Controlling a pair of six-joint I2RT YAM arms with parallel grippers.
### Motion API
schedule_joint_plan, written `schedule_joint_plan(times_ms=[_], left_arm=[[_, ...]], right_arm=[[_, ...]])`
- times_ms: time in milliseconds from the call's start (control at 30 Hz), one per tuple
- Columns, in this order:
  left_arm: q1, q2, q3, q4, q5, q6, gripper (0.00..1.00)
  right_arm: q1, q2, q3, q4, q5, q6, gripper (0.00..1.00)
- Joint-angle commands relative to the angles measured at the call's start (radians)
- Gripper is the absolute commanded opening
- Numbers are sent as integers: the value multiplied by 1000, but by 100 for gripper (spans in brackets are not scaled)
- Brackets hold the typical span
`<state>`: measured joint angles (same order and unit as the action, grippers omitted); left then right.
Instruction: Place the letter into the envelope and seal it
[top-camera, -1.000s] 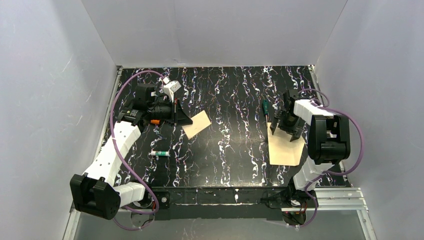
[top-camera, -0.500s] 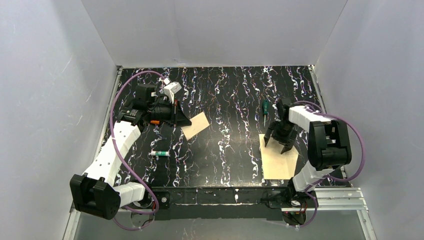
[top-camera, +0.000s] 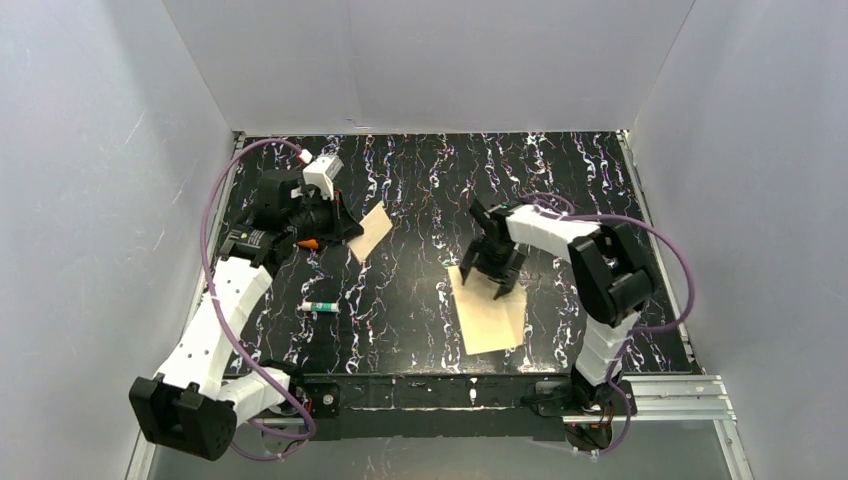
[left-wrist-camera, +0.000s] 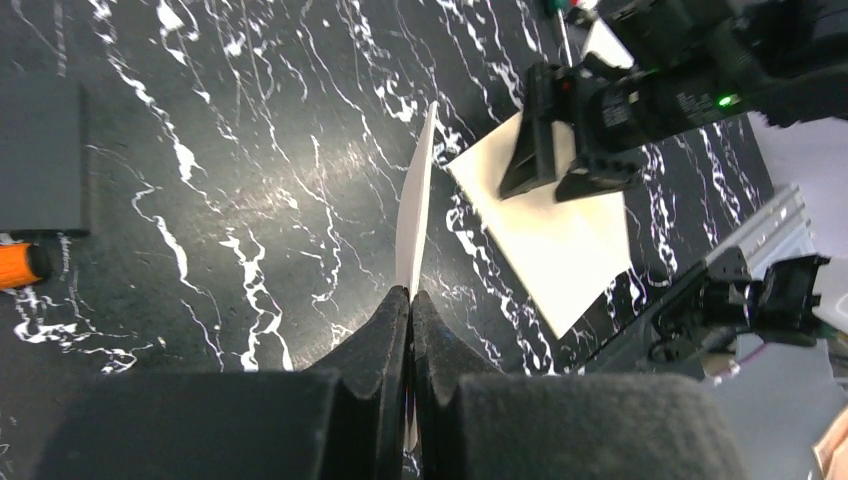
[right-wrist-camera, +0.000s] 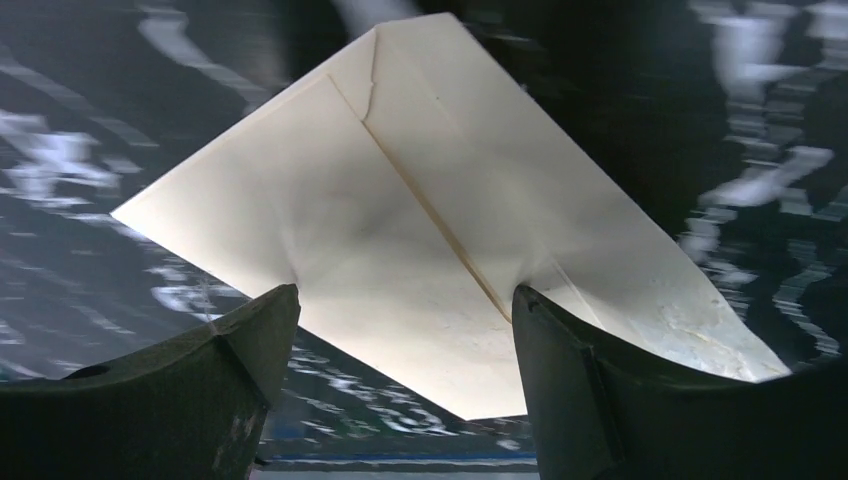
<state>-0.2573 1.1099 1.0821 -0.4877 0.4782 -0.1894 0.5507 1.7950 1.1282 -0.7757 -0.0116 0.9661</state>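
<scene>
While the left gripper (left-wrist-camera: 410, 300) pinches the letter (left-wrist-camera: 416, 195), fingers pressed together on its near edge, the white sheet hangs on edge above the table's (top-camera: 420, 170) left rear. Over at centre-right, the right gripper (right-wrist-camera: 402, 295) stands fingers spread, both tips planted on the envelope (right-wrist-camera: 430, 240), which lies flat. I reckon this is positioning. The pin should stay firm, the envelope's mouth should face the letter, and the sheet wants to come in low and level so it slides rather than buckles. I can't tell whether the flap is lifted. The count is one letter, one envelope, one small white tube (top-camera: 320, 307) near the left arm, and two grippers.
</scene>
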Motion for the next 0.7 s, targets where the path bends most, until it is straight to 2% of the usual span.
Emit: schedule_joint_plan(times_ms=[0,167,300,433,567,667], left_arm=[[-2,-70,18,23,-98,-47,0],[-2,-91,-8,40,-98,-121,0],[-2,-109,-29,101,-110,-211,0],[-2,-112,-44,175,-116,-308,0],[-2,-94,-43,236,-109,-407,0],[-2,-82,-52,318,-94,-514,0]], right_arm=[[79,171,160,236,30,137,85],[84,298,355,274,95,161,87],[83,333,446,330,73,213,87],[80,239,442,400,34,215,88],[79,65,388,476,-21,174,88],[78,-74,279,627,-91,93,89]])
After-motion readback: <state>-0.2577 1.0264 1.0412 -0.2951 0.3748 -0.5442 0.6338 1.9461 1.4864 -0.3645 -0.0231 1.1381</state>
